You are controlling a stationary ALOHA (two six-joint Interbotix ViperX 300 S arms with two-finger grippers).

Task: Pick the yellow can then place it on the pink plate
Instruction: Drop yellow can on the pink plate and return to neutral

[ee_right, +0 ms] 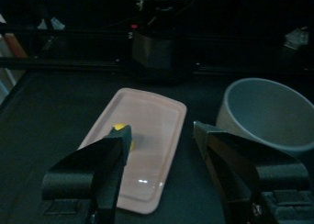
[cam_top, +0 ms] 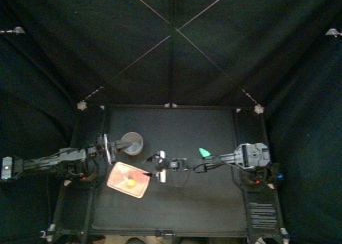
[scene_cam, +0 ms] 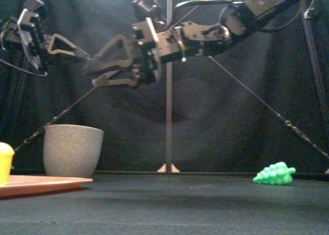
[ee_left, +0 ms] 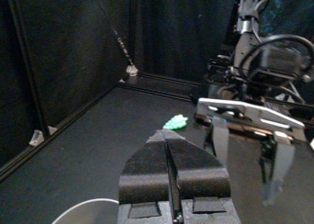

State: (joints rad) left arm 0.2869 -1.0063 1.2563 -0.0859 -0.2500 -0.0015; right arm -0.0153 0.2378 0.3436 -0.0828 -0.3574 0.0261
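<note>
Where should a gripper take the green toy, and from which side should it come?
Probably take the green toy across its bumpy middle, coming straight down from above. It lies low and wide on the table, with nothing close beside it, so the jaws would have room on both sides.

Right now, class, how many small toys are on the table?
2. A yellow can is on the pink plate, near the grey cup; a green toy sits apart, toward the right arm's side. None seems hidden.
</note>
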